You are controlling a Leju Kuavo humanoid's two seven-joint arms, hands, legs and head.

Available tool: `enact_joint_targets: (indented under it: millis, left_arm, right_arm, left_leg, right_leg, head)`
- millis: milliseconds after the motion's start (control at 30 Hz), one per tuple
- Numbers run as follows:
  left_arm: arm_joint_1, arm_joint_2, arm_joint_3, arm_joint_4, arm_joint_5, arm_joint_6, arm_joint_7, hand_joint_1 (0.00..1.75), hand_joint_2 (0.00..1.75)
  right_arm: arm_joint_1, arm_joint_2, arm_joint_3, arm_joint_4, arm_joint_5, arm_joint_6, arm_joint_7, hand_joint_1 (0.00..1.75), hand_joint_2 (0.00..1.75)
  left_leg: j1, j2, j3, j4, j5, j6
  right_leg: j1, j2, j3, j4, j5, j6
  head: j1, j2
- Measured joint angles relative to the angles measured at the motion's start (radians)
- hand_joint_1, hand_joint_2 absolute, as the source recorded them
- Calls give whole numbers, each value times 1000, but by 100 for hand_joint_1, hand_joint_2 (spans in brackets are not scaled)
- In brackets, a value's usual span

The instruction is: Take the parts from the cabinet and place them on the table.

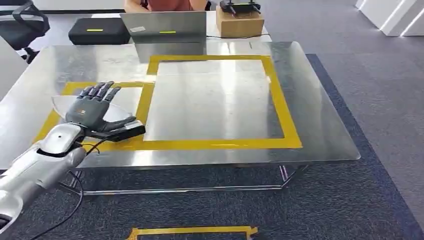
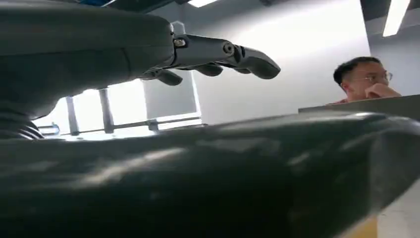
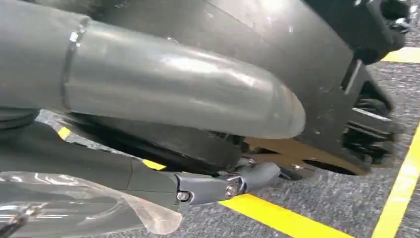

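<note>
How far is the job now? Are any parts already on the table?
Done: one pale part lies in the small yellow square on the table. In hand: the left hand hovers open over it, fingers spread, holding nothing. A clear bag sits by the right hand; whether it is gripped is unclear. Left: probably fetching more parts.

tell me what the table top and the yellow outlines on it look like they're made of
Table top: looks like bare polished metal, silver and mirror-like, reflecting the ceiling light and the laptop. Yellow outlines: probably adhesive tape, flat matte strips laid straight with squared corners. The left robot hand hovers over the smaller outline.
</note>
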Motion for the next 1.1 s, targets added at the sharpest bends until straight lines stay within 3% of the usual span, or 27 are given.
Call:
enact_joint_targets:
  millis: [33,67,100,200,233,300,367,400,433,467,533,567,633,700,733,767,800,867,900,933,967,1033,1100]
  left_arm:
    - [0,0,0,-1,0,0,0,0,0]
    - [0,3,2,-3,2,0,0,0,0]
    - [0,5,4,-4,3,0,0,0,0]
    - [2,8,5,-5,5,-1,0,0,0]
    - [4,8,5,-5,7,-2,0,0,0]
    - [4,14,7,-5,9,-3,0,0,0]
    - [8,14,7,-5,16,-5,0,0,0]
    - [12,14,7,-5,17,-6,0,0,0]
    - [15,14,7,-5,18,-6,0,0,0]
    - [16,14,8,-5,18,-6,0,0,0]
    - [16,17,12,-8,24,-7,0,0,0]
    - [16,20,17,-11,28,-7,0,0,0]
    - [19,29,26,-15,40,-8,-2,0,0]
    - [23,40,32,-17,58,-14,-14,0,0]
    - [25,40,35,-17,61,-16,-18,0,0]
    - [26,40,38,-18,69,-19,-22,0,0]
    - [30,41,45,-21,79,-17,-31,0,0]
    - [44,46,58,-25,106,-8,-52,0,0]
    - [52,46,62,-27,118,-4,-63,0,0]
    - [65,47,71,-34,133,-2,-75,0,0]
    - [79,48,78,-42,145,-1,-87,0,0]
    - [96,52,85,-53,156,1,-96,0,0]
    - [105,57,98,-69,161,3,-99,0,0]
  right_arm:
    - [2,-1,0,0,0,0,0,0,0]
    - [3,-1,0,0,0,0,0,0,0]
    - [2,-1,0,0,0,0,-1,0,0]
    - [1,0,1,0,0,0,-1,0,0]
    - [-1,0,1,0,0,1,-1,0,0]
    - [-1,0,1,0,0,0,-1,0,0]
    - [-2,0,1,0,0,0,-1,0,0]
    - [-2,0,1,0,0,0,-1,0,0]
    - [-3,0,1,0,-1,0,-1,0,0]
    - [-4,0,1,0,-1,0,-1,0,0]
    - [-6,1,2,0,0,0,2,0,0]
    - [-7,2,3,-1,1,0,6,0,0]
    - [-10,2,7,-1,2,-1,16,0,0]
    - [-12,2,9,-1,2,-3,29,0,0]
    - [-14,2,10,-1,2,-3,33,0,0]
    - [-15,2,10,-1,2,-5,35,0,0]
    - [-18,2,10,-1,0,-5,38,0,0]
    - [-21,2,10,-1,-1,-8,43,0,0]
    - [-21,2,11,-1,-3,-9,43,0,0]
    - [-20,2,11,-1,-4,-11,43,0,0]
    - [-19,2,11,-1,-6,-11,43,0,0]
    - [-13,2,11,-1,-10,-13,42,0,0]
    - [-9,2,11,-1,-13,-14,42,0,0]
  left_leg:
    - [1,-1,-1,7,-4,-7]
    - [-5,-2,-10,13,-6,-16]
    - [-6,-3,-15,20,-3,-21]
    - [-5,-6,-26,27,4,-35]
    - [-3,-6,-33,37,-13,-40]
    - [-1,-2,-68,143,-107,-51]
    - [0,-2,-117,303,-188,-56]
    - [0,-2,-120,334,-195,-55]
    - [0,-1,-103,321,-179,-53]
    - [0,-1,-68,269,-148,-49]
    - [-4,-1,49,74,-74,-34]
    - [-9,-1,83,9,-86,-27]
    - [-14,-2,82,-1,-74,-26]
    - [-15,-2,77,-5,-60,-18]
    - [-3,4,74,-19,-44,-9]
    - [-5,5,64,-20,-35,-3]
    - [-5,5,49,-19,-25,4]
    - [-8,6,23,-17,-6,6]
    - [-10,6,8,-15,3,6]
    - [-10,6,-5,-13,12,5]
    - [-11,6,-18,-10,20,4]
    - [-12,4,-40,-1,32,-2]
    - [-17,3,-58,12,40,-11]
  right_leg:
    - [-3,0,44,-88,27,3]
    - [1,3,79,-109,12,0]
    - [0,9,68,-113,19,-12]
    - [-1,7,56,-116,16,-35]
    - [-5,4,51,-119,23,-45]
    - [-4,4,37,-118,33,-59]
    - [-2,1,22,-118,43,-62]
    - [-1,0,15,-117,49,-62]
    - [0,-1,9,-117,54,-62]
    - [2,-1,3,-117,59,-62]
    - [4,-2,-4,-117,69,-58]
    - [7,-1,-8,-117,74,-54]
    - [5,-1,-12,-122,90,-39]
    - [4,0,-11,-131,107,-26]
    - [4,0,-17,-127,95,-22]
    - [6,0,-36,-108,57,-19]
    - [6,0,-56,-46,-2,-17]
    - [5,0,-96,109,-96,-12]
    - [6,0,-107,168,-110,-11]
    - [6,0,-97,182,-91,-10]
    - [5,0,-66,155,-55,-11]
    - [6,0,37,11,6,-17]
    - [9,3,140,-141,-25,-24]
  head:
    - [0,0]
    - [0,0]
    - [0,0]
    - [2,0]
    - [1,0]
    - [-6,0]
    - [-5,0]
    - [-5,0]
    - [-5,0]
    - [-5,0]
    - [-5,0]
    - [-4,0]
    - [-4,0]
    - [-3,0]
    - [-4,0]
    - [-2,0]
    - [3,0]
    - [4,0]
    - [6,0]
    - [5,0]
    - [5,0]
    - [5,0]
    - [6,0]
